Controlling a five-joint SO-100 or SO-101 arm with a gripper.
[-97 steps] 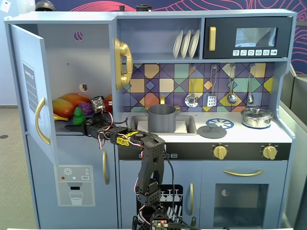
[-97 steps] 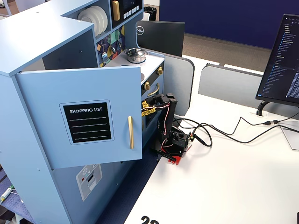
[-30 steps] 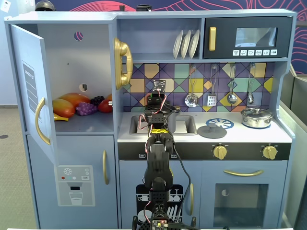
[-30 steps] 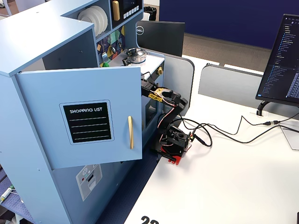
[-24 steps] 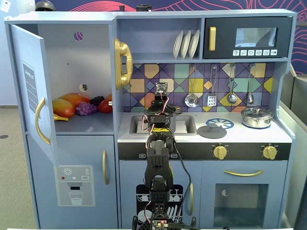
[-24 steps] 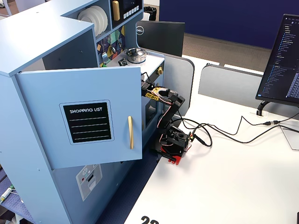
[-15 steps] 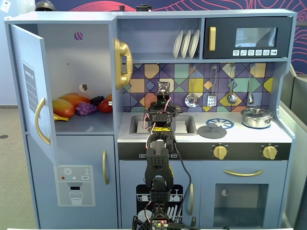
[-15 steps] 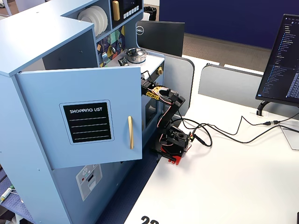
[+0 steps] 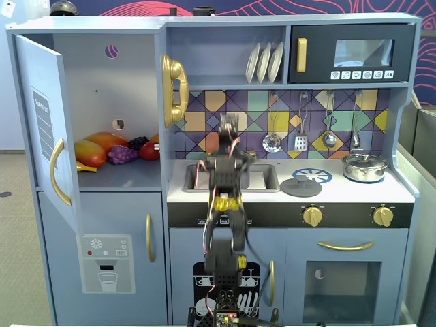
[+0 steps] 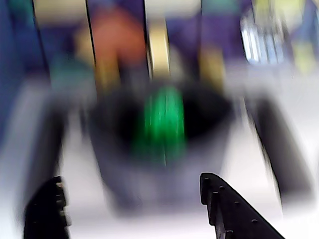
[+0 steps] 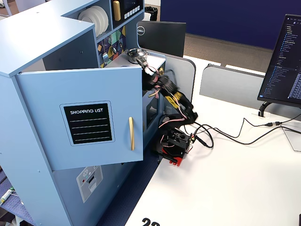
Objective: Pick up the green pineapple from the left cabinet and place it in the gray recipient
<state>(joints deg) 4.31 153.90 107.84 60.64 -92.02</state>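
- Wrist view is heavily motion-blurred, but a green pineapple (image 10: 163, 124) reads as a green streak at frame centre, inside the dark round mouth of the gray recipient (image 10: 159, 164). Looks like it sits in the pot, not in the jaws.
- Gripper (image 10: 134, 199): two dark fingertips at the lower left and lower right of the wrist view, spread wide with only blurred pot between them. Open, holding nothing, touching nothing that I can make out.
- In a fixed view the arm (image 9: 225, 204) stands centre frame in front of the sink (image 9: 266, 178), hiding the pot there; the gripper end is smeared, so no jaw read from that angle.
- Left cabinet (image 9: 102, 88), upper left, door swung open for access. Shelf shows mango (image 9: 102, 143), purple grapes (image 9: 122, 154) and a red fruit (image 9: 150, 150); no green piece.
- Judgement: placement looks done. Blur suggests the arm is moving; direction unclear.
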